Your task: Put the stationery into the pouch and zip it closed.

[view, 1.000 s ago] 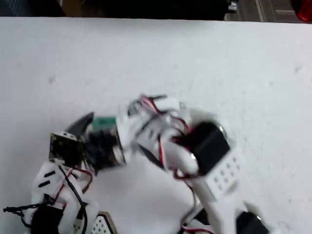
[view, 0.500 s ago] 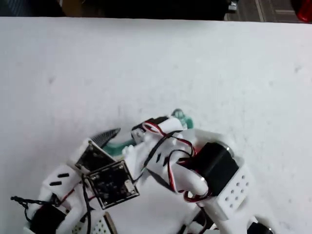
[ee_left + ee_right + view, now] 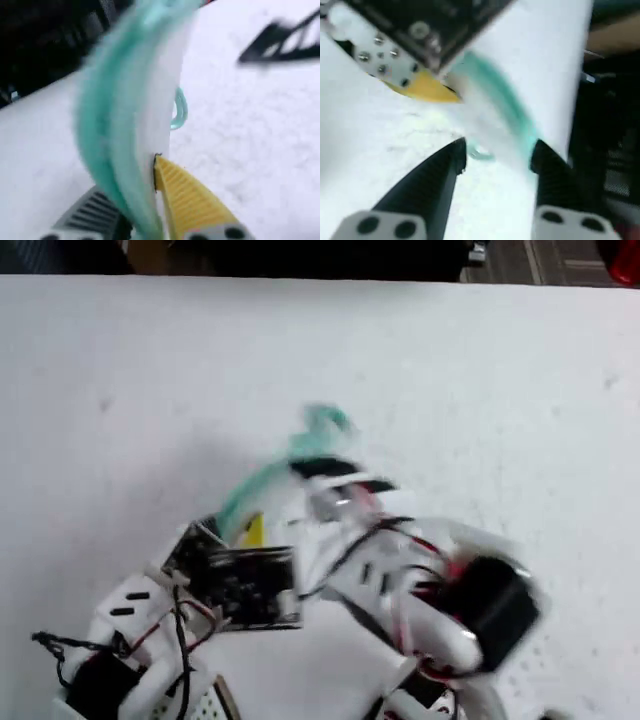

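Note:
The pouch [image 3: 285, 462], white with a teal edge, is held up off the table near the middle, blurred. My left gripper [image 3: 145, 175] is shut on its lower edge, pinched between the yellow finger [image 3: 185, 200] and the grey one. The same yellow finger [image 3: 250, 530] shows in the high view. The pouch's teal zip-pull ring [image 3: 179, 109] hangs free. My right gripper [image 3: 498, 150] is open, its black fingers [image 3: 435, 175] on either side of the pouch's teal edge [image 3: 507, 107] without closing on it. One of those black fingers [image 3: 280, 42] stands beyond the pouch.
The white table [image 3: 480, 380] spreads wide on the far side and to both sides. Both arms crowd the near middle, the left wrist's camera board [image 3: 245, 585] close beside the right arm's white wrist. A dark room lies past the far edge.
The pouch has swung up and toward the far side, from low beside the left wrist to standing clear. The right arm has shifted right and nearer; the left wrist has turned.

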You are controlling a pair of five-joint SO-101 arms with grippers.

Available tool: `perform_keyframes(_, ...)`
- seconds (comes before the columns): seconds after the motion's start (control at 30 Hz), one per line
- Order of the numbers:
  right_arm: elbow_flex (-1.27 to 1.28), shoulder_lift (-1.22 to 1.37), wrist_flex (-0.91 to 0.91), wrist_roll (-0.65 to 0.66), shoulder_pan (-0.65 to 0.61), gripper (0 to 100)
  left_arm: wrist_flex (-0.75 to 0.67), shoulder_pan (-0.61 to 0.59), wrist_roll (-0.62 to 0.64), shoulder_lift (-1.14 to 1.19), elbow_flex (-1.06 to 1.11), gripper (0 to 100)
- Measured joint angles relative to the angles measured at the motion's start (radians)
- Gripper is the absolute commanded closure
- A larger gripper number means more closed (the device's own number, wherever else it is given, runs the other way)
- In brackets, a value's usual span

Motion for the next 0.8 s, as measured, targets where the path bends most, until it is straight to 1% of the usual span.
perform_keyframes(0.2, 0.0, -0.005, 0.0, -0.035, 0.132, 72.5, -0.005, 0.002, 0.011, -0.017, 0.015, 98)
perform_keyframes(0.4, 0.0, -0.012, -0.012, -0.035, 0.181, 72.6, -0.011, 0.006, 0.008, -0.018, 0.02, 98)
perform_keyframes(0.47, 0.0, -0.012, -0.051, -0.054, 0.201, 73.9, -0.011, 0.006, -0.032, -0.018, 0.02, 98)
perform_keyframes(0.53, -0.003, -0.011, -0.12, -0.149, 0.206, 77.6, -0.011, 0.006, -0.066, -0.018, 0.02, 98)
perform_keyframes(0.63, -0.077, -0.011, -0.219, -0.404, 0.203, 80.2, -0.006, 0.025, -0.109, -0.018, 0.02, 98)
perform_keyframes(0.7, -0.123, -0.014, -0.235, -0.571, 0.206, 80.1, 0.0, 0.049, -0.118, -0.018, 0.02, 98)
perform_keyframes(0.8, -0.144, 0.043, -0.232, -0.718, 0.178, 80.1, 0.0, 0.058, -0.124, -0.018, 0.021, 98)
